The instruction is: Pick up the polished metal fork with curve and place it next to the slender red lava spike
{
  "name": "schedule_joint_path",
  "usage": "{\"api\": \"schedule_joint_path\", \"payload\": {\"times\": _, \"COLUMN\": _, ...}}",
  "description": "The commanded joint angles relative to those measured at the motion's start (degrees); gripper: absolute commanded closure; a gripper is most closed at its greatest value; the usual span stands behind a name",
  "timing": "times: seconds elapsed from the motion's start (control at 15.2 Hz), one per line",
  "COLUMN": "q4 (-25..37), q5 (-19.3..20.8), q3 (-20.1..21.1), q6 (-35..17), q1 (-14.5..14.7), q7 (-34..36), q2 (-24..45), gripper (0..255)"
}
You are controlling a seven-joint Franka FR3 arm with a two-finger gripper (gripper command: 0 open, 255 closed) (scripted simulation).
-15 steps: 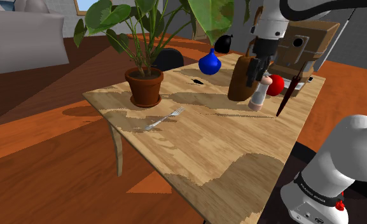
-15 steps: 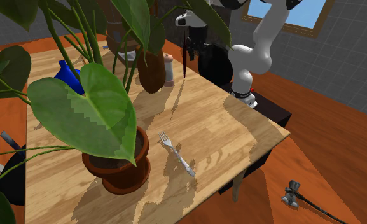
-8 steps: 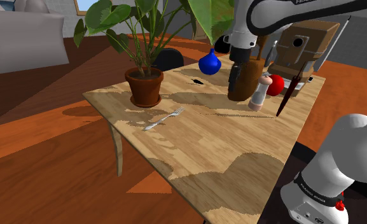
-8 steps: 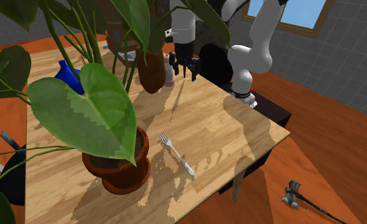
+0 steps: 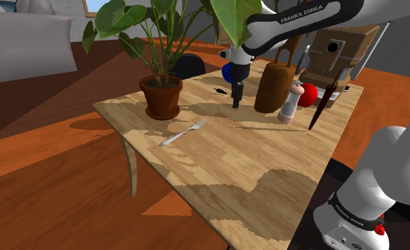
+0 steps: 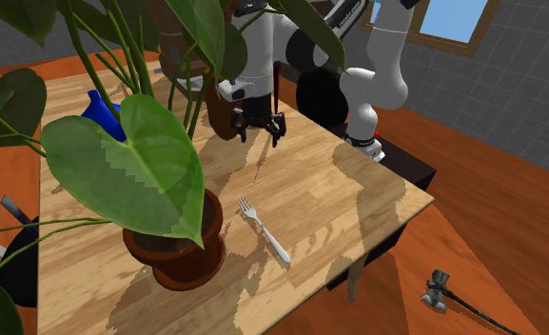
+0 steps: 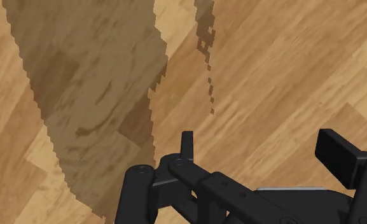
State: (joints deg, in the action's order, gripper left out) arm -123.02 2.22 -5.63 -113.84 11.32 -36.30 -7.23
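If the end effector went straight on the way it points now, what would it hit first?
Probably the bare wooden tabletop: the open end effector points down at plain wood with nothing between. The fork lies off that line, nearer the plant pot.

On my light wooden table (image 5: 267, 163):
- one leafy green plant in a terracotta pot (image 5: 161, 96)
- one blue bulb-shaped vase (image 6: 99, 107)
- one tall brown rounded jar (image 5: 272, 87), just beside a pale cylindrical grinder (image 5: 290, 103)
- one red ball (image 5: 309, 94)
- one brown box (image 5: 338, 50) behind these
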Motion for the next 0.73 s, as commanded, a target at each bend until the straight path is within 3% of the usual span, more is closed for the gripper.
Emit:
{"api": "schedule_joint_path", "payload": {"times": 0.0, "q4": 2.81, "q5": -0.19, "q3": 0.39, "q6": -1.74, "q1": 0.9, "q7": -4.28, "q2": 4.29, "gripper": 0}}
{"api": "schedule_joint_path", "payload": {"times": 0.66, "q4": 15.05, "q5": 0.54, "q3": 4.97, "q6": -7.32, "q1": 4.51, "q7": -21.66, "q2": 20.91, "gripper": 0}}
